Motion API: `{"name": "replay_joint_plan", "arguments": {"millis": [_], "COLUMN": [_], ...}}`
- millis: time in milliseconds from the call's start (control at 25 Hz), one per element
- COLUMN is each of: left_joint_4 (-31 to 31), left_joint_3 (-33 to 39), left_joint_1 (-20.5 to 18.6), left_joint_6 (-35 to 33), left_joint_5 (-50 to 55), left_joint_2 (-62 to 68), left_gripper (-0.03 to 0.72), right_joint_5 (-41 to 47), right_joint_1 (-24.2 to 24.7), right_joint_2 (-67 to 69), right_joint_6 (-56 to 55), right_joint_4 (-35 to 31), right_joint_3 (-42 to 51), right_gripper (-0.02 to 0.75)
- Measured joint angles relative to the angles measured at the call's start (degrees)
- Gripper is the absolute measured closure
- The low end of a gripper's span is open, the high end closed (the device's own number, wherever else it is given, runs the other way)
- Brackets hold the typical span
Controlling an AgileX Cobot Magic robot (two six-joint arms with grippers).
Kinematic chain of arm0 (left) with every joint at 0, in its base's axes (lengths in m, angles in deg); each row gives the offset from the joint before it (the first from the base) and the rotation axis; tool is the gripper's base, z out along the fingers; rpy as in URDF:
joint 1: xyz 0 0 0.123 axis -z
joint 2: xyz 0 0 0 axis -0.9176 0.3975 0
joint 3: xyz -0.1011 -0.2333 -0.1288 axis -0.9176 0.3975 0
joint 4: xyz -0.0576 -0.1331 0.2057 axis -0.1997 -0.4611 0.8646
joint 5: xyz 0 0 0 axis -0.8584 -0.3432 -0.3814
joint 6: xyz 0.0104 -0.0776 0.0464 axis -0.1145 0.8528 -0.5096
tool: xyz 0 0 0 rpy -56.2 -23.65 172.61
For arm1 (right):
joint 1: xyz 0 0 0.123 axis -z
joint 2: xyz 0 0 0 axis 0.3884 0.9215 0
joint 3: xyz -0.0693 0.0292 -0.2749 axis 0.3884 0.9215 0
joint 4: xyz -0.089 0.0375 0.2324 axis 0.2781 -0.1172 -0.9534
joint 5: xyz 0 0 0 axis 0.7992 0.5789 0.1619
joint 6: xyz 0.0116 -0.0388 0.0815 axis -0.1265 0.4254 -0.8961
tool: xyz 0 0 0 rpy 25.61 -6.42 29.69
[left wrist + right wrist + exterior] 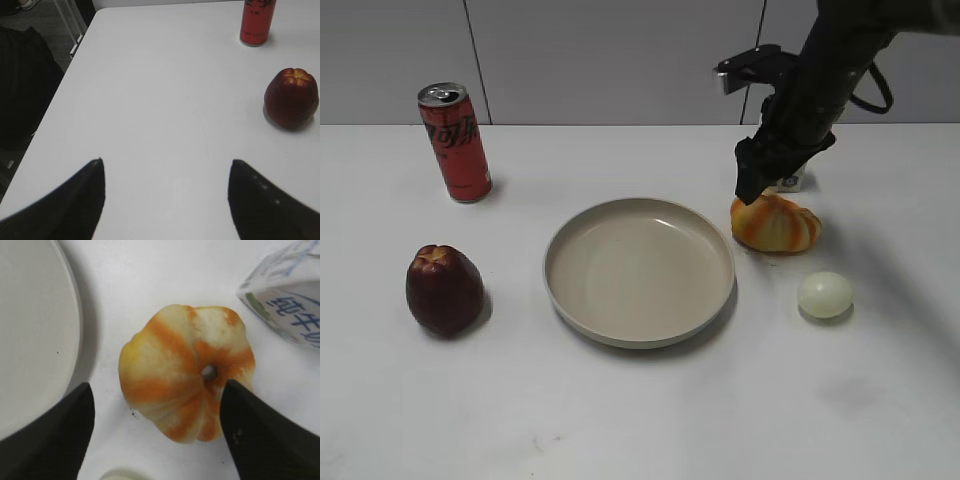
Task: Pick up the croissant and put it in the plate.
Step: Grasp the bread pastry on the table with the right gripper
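The croissant (777, 224), orange and pale yellow with ridged stripes, lies on the white table just right of the beige plate (563, 290). My right gripper (756, 183) hangs over the croissant's left top, open. In the right wrist view the croissant (185, 371) lies between the two dark fingers (157, 407); the right finger overlaps its edge, the left finger stands apart from it. The plate's rim (75, 320) shows at the left of that view. My left gripper (167, 187) is open and empty over bare table, out of the exterior view.
A red soda can (455, 142) stands at the back left. A dark red apple (443, 289) sits left of the plate. A small pale egg (825, 295) lies in front of the croissant. A small white carton (287, 295) stands right behind the croissant.
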Motion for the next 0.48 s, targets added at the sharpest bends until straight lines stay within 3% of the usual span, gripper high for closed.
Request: {"name": "replay_joint_plan", "arguments": {"millis": [480], "left_joint_4": [0.00], "left_joint_3": [0.00], "left_joint_1": [0.00], "left_joint_6": [0.00], "left_joint_5": [0.00], "left_joint_2": [0.00], "left_gripper": [0.104], "right_joint_5": [-2.86], "right_joint_1": [-0.22], "right_joint_2": [7.97], "right_joint_6": [0.05], "right_joint_4": [3.10], "right_joint_3": [-0.59], "right_gripper": [0.148]}}
